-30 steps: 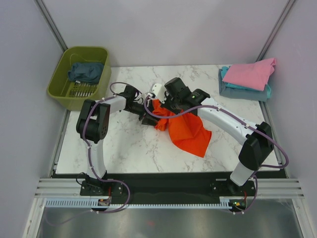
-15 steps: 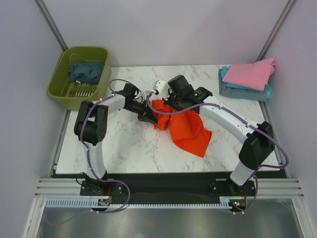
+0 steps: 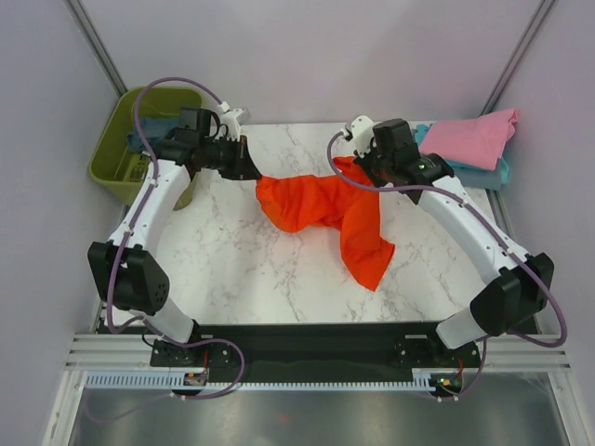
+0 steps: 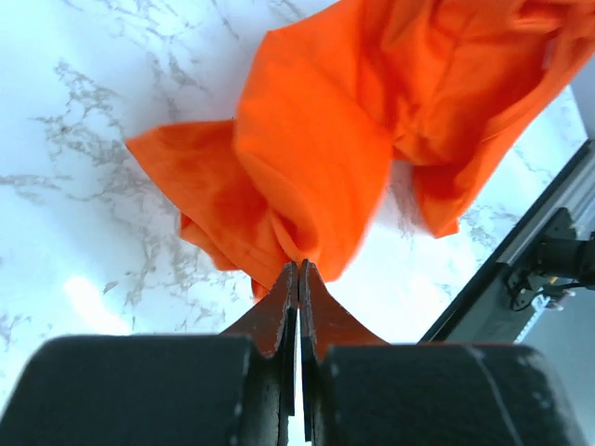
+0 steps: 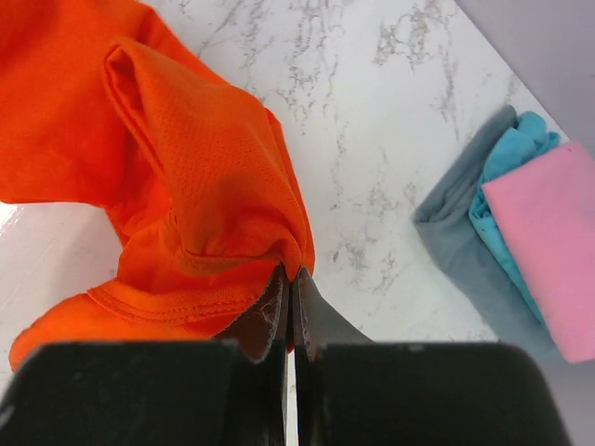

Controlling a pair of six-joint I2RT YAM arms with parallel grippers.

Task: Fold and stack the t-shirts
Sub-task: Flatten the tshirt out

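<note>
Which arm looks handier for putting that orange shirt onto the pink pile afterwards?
Right, probably. The right gripper pinches the orange shirt close to the pink shirt topping the stack, while the left gripper holds its other end near the green basket, at the opposite side.

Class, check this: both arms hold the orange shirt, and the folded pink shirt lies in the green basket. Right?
One slip: the pink shirt lies on other folded shirts at the table's far right corner, not in the basket. The top view shows this. The orange shirt part is right.
</note>
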